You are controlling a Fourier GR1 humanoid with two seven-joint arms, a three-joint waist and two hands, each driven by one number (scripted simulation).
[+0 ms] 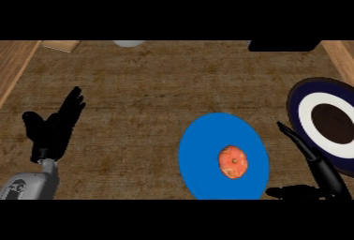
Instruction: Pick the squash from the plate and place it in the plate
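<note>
Squash sits on the blue plate; right hand released beside it, ready to grab; left hand rests open.

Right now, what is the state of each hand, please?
Left hand: open, fingers straight, holding nothing.
Right hand: open, fingers extended, holding nothing.
</note>
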